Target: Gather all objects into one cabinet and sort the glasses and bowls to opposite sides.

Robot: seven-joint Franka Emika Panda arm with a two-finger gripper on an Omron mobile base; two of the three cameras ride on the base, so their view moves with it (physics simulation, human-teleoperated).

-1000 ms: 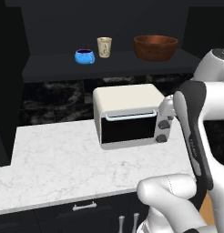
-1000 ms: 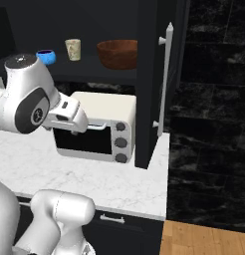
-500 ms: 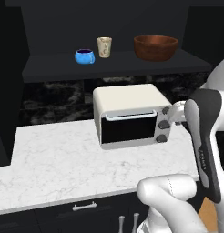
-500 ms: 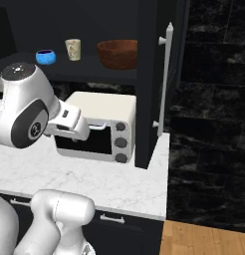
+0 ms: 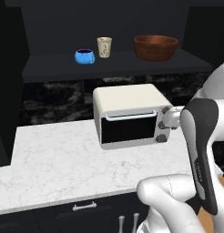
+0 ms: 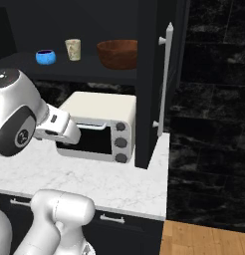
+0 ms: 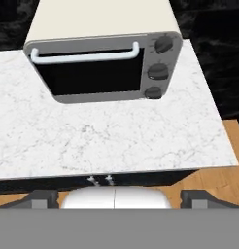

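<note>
- Shelf (image 5: 50,68) of the black cabinet (image 6: 147,74) carries, from left to right, the blue mug (image 5: 84,56), one beige cup (image 5: 104,47) and the brown bowl (image 5: 155,47), as we see from the left base camera.
- We see the cup just right of the blue mug and slightly farther back; the brown bowl stands well apart from both, at the right end.
- We see the cabinet's door (image 6: 157,84) swung open, its silver bar handle (image 6: 164,82) upright.
- We find a cream toaster oven (image 5: 128,116) on the white marble worktop (image 5: 54,159), below the shelf.
- We see the tool (image 7: 114,198) released, its fingertips (image 7: 41,198) spread wide with nothing between them, above the near edge of the worktop, facing the oven.
</note>
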